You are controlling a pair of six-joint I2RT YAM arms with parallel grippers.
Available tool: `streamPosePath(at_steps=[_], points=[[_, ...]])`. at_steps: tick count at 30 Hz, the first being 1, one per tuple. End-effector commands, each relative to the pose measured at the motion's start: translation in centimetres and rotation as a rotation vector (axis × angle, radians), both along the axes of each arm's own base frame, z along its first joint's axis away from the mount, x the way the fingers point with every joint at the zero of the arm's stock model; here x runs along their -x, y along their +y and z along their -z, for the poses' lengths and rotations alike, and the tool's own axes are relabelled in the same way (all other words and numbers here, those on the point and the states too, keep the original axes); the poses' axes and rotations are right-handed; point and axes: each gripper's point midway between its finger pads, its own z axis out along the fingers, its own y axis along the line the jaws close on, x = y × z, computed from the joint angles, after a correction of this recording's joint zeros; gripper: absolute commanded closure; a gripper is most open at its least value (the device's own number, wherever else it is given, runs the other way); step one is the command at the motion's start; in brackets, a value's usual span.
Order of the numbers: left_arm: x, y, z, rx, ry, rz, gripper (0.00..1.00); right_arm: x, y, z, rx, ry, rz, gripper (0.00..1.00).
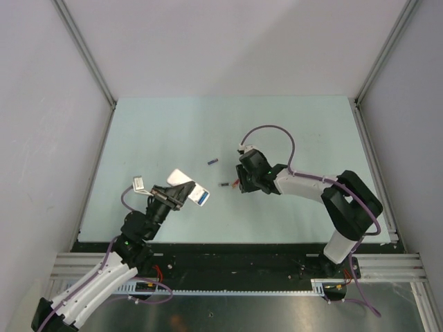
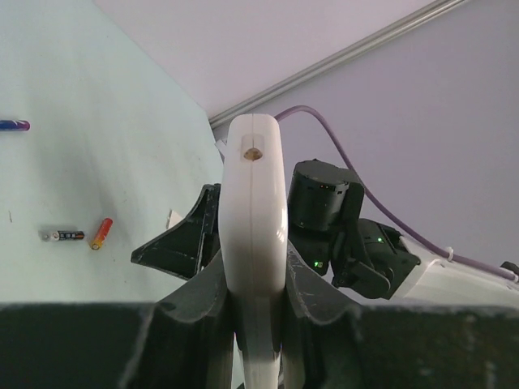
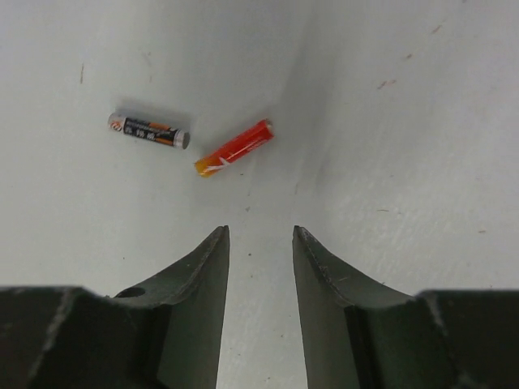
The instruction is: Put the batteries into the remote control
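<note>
Three batteries lay loose on the table (image 1: 291, 131). The red battery (image 3: 235, 147) and the dark battery (image 3: 149, 130) were just ahead of the right jaws, which stood spread and empty; the bluish battery (image 1: 213, 162) lay farther off. The red battery's long axis ran diagonally, orange end nearer the jaws, and the dark battery lay nearly crosswise. Each was probably light, rigid, smooth and apt to roll, so best pinched across mid-barrel. The left jaws pinched the remote (image 2: 253, 211) by its flat faces. It was seen edge-on, its long axis lying crosswise to the way the jaws pointed.
</note>
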Motion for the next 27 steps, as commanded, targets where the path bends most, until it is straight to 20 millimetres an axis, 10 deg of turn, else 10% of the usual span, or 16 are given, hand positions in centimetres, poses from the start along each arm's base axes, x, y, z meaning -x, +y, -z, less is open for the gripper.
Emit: streamPosePath(at_steps=[1, 12, 27], points=[[0.3, 0.0, -1.3, -0.008, -0.044, 0.01, 1.0, -1.1, 1.9, -1.9, 0.029, -0.107, -0.122, 0.58], [0.2, 0.0, -0.9, -0.027, -0.038, 0.008, 1.0, -1.0, 1.2, -2.0, 0.234, -0.17, -0.292, 0.05], [0.5, -0.8, -1.6, -0.094, -0.064, 0.053, 1.0, -0.8, 3.6, 0.0, 0.192, -0.107, -0.567, 0.11]])
